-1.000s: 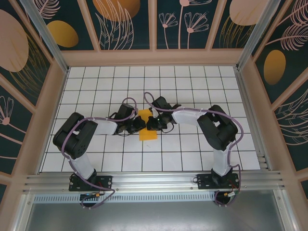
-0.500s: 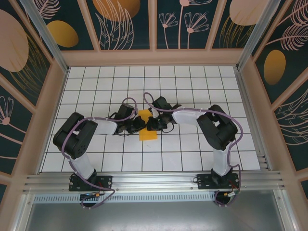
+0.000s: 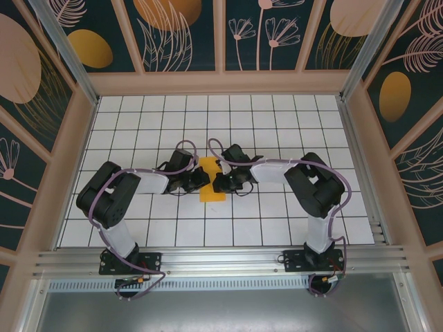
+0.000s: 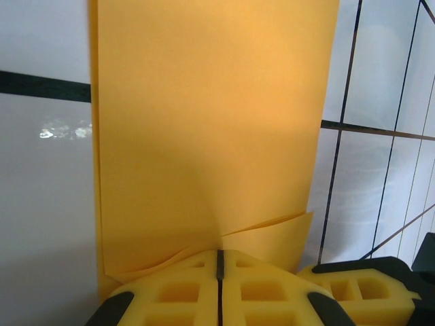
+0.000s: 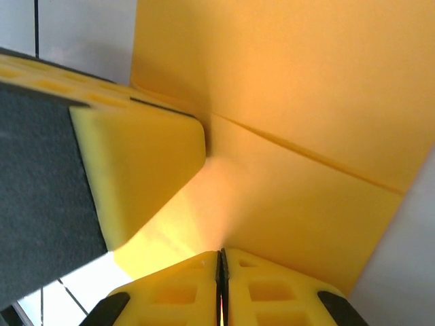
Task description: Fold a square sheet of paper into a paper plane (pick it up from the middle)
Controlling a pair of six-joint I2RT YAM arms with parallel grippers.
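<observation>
Folded orange-yellow sheet of paper [image 3: 212,194] is sitting near the middle of the table [image 3: 277,117], running lengthwise toward the far edge, with a crease [image 5: 306,156] crossing it in the right wrist view. The left hand [image 4: 219,261] is pinching the sheet's left side, its yellow pads [image 4: 272,288] pressing together on the paper. The right hand [image 5: 221,261] is sliding its shut fingers over the sheet, pressing on it.

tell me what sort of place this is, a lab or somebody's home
Most likely a robot lab test cell: a white gridded table boxed in by leaf-print wall panels, two arms bolted to an aluminium rail, with an orange paper sheet between them.
</observation>
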